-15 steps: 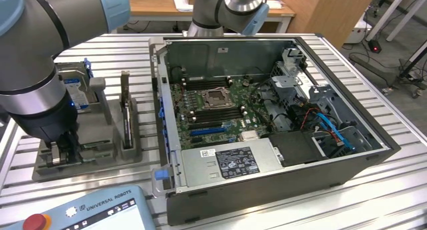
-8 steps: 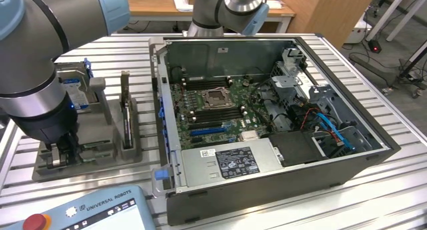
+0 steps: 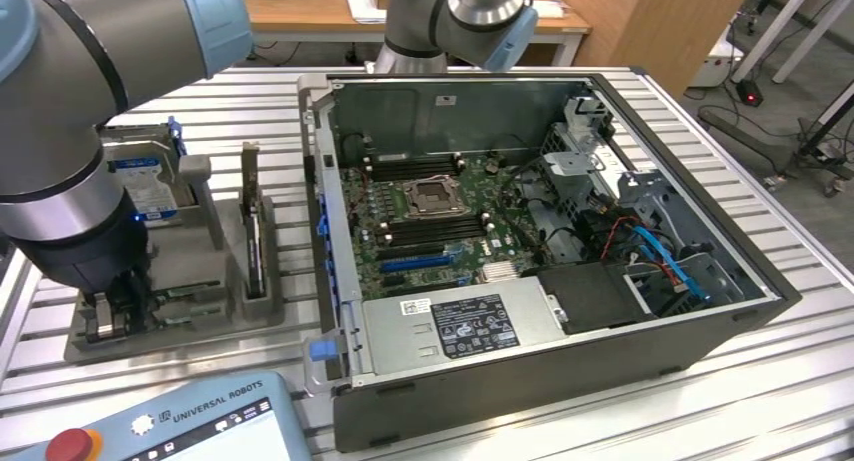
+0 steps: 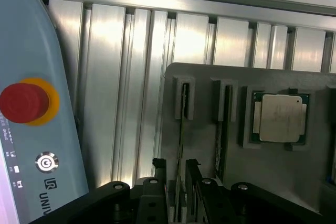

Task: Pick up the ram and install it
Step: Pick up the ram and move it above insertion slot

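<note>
The ram (image 4: 181,124) is a thin green stick standing on edge in a slot of the grey holder (image 4: 273,182). My gripper (image 4: 176,167) is lowered over it, with one black finger (image 4: 160,169) on each side of the stick's near end and a small gap showing on both sides. The jaws are open and hold nothing. A second stick (image 4: 222,129) stands in the neighbouring slot. In the exterior view my gripper (image 3: 114,316) is down at the front end of the holder (image 3: 254,311), at that view's left.
An open computer case (image 3: 534,381) sits beside the holder, its motherboard showing dark memory slots (image 3: 427,231) around the processor socket (image 3: 434,196). A square silver processor (image 4: 278,118) lies in the holder. A teach pendant (image 4: 31,129) with a red stop button (image 4: 23,102) lies close by.
</note>
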